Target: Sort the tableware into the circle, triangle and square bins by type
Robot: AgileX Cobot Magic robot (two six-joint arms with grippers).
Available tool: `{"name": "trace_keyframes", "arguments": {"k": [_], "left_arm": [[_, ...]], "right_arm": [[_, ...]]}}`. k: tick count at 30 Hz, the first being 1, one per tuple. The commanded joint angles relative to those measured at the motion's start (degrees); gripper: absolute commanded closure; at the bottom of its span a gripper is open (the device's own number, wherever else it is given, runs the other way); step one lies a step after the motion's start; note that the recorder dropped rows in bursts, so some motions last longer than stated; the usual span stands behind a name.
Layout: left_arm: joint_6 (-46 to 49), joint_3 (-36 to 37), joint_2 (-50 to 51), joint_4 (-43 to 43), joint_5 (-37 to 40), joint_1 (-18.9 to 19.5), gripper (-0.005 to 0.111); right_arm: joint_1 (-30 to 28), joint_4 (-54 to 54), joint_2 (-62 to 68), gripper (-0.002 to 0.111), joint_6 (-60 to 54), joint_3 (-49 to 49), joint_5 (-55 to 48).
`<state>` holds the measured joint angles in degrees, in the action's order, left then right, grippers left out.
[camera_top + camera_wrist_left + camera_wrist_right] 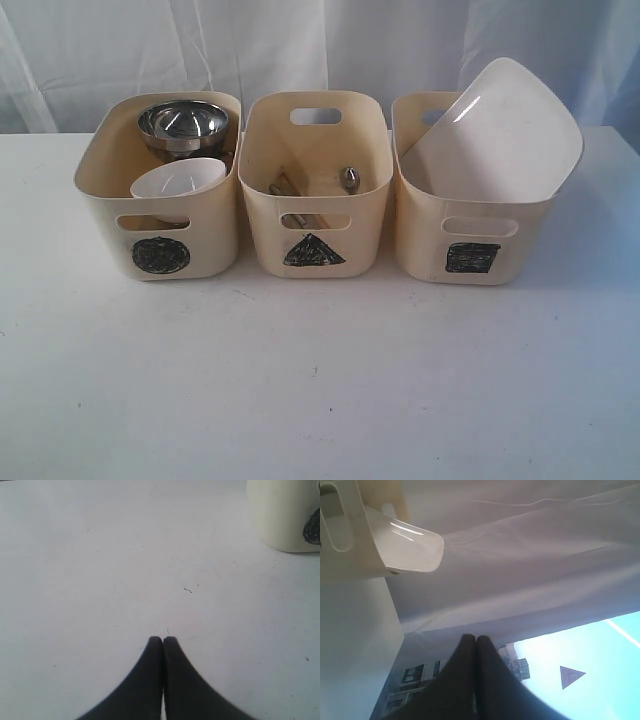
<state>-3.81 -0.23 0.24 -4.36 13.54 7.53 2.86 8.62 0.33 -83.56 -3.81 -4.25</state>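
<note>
Nothing lies loose on the white table (320,380), so the sort looks finished. The large white square plate (500,130) leans out of the square bin (470,240). The large steel bowl (183,122) sits high in the circle bin (160,235), small white bowl (178,178) in front. Wooden chopsticks (285,183) and a steel spoon (350,178) lie in the triangle bin (315,225). The mugs I cannot make out. The left gripper (163,640) is pinched closed on nothing above bare table near the circle bin. The right gripper (471,639) is closed and empty too, near the square bin. Nothing blocks anything.
</note>
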Motion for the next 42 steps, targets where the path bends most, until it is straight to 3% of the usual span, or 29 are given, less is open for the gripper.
{"name": "trace_keyframes", "arguments": {"k": [1,6,8,11,12,15,19,29,35,42], "left_arm": [[-0.38,0.23,-0.24,0.26,-0.25,-0.29,0.107],[-0.25,0.23,-0.24,0.26,-0.25,-0.29,0.107],[-0.25,0.23,-0.24,0.26,-0.25,-0.29,0.107],[-0.25,0.23,-0.24,0.26,-0.25,-0.29,0.107],[-0.25,0.23,-0.24,0.26,-0.25,-0.29,0.107],[-0.25,0.23,-0.24,0.26,-0.25,-0.29,0.107],[-0.25,0.23,-0.24,0.26,-0.25,-0.29,0.107],[-0.25,0.23,-0.24,0.26,-0.25,-0.29,0.107],[-0.25,0.23,-0.24,0.26,-0.25,-0.29,0.107],[-0.25,0.23,-0.24,0.26,-0.25,-0.29,0.107]], "right_arm": [[-0.04,-1.62,-0.33,0.108,0.0,-0.13,-0.04],[-0.04,-1.37,-0.33,0.108,0.6,-0.13,-0.04],[-0.04,-0.94,-0.33,0.108,8.63,-0.13,-1.04],[-0.04,-2.62,-0.33,0.108,26.18,-0.13,-2.09],[-0.04,-5.07,-0.33,0.108,42.86,-0.13,-2.09],[-0.04,-10.69,-0.33,0.108,75.98,-0.13,-2.09],[-0.04,-10.69,-0.33,0.108,91.97,-0.13,-2.09],[-0.04,-10.8,-0.33,0.108,92.8,0.56,-3.62],[-0.04,-9.85,-0.33,0.108,92.8,0.56,-20.34],[-0.04,-8.03,-0.33,0.108,92.8,0.56,-21.31]]}}
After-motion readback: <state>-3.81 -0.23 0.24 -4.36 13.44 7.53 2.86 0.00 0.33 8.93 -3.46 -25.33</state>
